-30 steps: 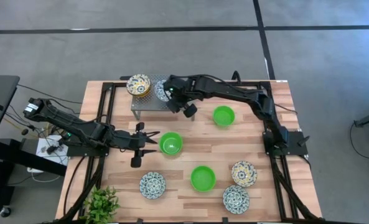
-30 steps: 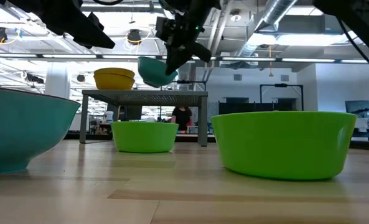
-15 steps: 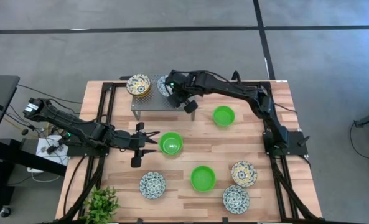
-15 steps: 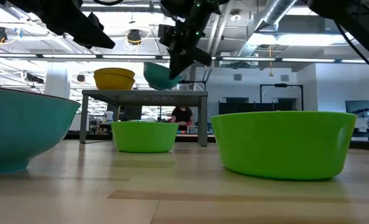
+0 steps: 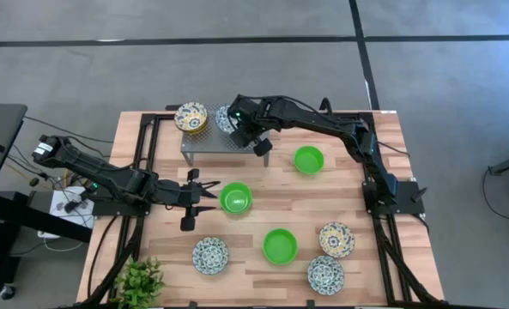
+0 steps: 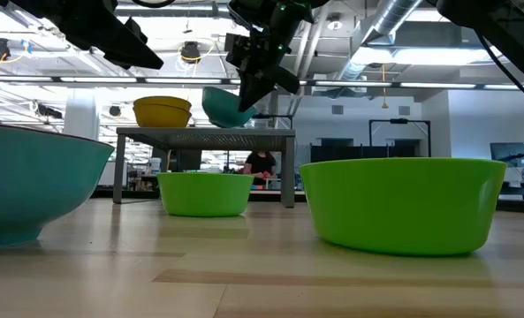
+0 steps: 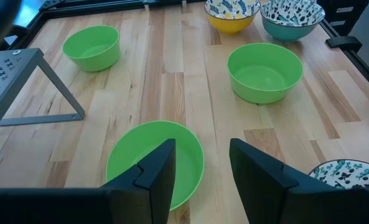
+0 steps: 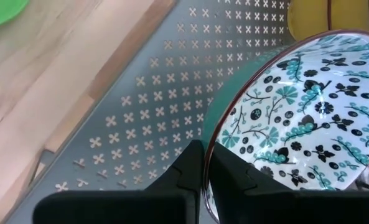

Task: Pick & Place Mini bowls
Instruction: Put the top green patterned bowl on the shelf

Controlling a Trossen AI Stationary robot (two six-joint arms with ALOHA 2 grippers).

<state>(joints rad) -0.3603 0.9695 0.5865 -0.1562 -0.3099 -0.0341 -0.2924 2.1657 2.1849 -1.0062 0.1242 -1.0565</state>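
**Placing a blue-and-white bowl on the perforated stand**

Right claw (image 5: pixel 233 120): fingers pinched on the rim of a blue-and-white patterned mini bowl (image 8: pixel 308 112), one finger inside, one outside. The bowl hangs tilted over the grey perforated metal stand (image 5: pixel 204 140), just beside the stack of yellow-cream bowls (image 5: pixel 190 117) on the stand's top. In the low view the bowl's underside (image 6: pixel 226 108) sits close above the stand top; I cannot tell whether it touches.

Left claw (image 7: pixel 200 163): fingers parted, nothing held, poised at the rim of a bright green bowl (image 7: pixel 154 162) at mid-surface. This arm appears to wait.

Rest of the wooden surface (image 5: pixel 357 197): a second green bowl (image 5: pixel 308 160) toward the right arm's side, a third green bowl (image 5: pixel 280 245) nearer the front, one blue-and-white bowl (image 5: pixel 210 255) at front left, another (image 5: pixel 325 274) at front right, one yellow-cream bowl (image 5: pixel 336 239) beside it.

Judgement: step in hand is the set-down of this bowl on the stand. Next move calls for levelling the bowl, lowering until its base seats flat on the perforated top clear of the yellow-cream stack, then parting the fingers and lifting straight off so the rim is not dragged.
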